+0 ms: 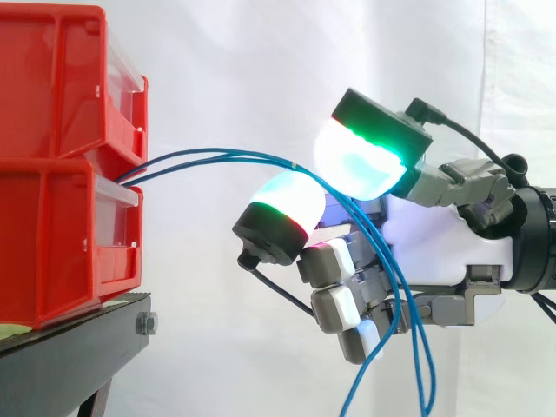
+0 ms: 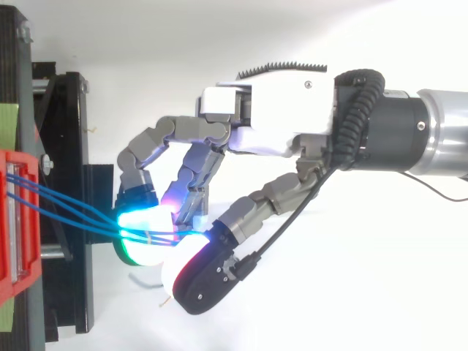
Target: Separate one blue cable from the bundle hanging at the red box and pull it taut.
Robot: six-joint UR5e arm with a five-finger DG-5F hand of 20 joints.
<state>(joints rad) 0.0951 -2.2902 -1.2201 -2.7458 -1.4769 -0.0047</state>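
Several blue cables (image 1: 208, 152) leave the front of the stacked red bins (image 1: 52, 95) where the upper one meets the lower. They arch across the open gap and run into my hand (image 1: 434, 239). My fingers are curled, and two glowing pads (image 1: 360, 161) pinch the strands between them, one above and one below. Past the pads the cables hang down alongside my palm. The bins sit on a black stand (image 1: 78, 334), apart from my hand.
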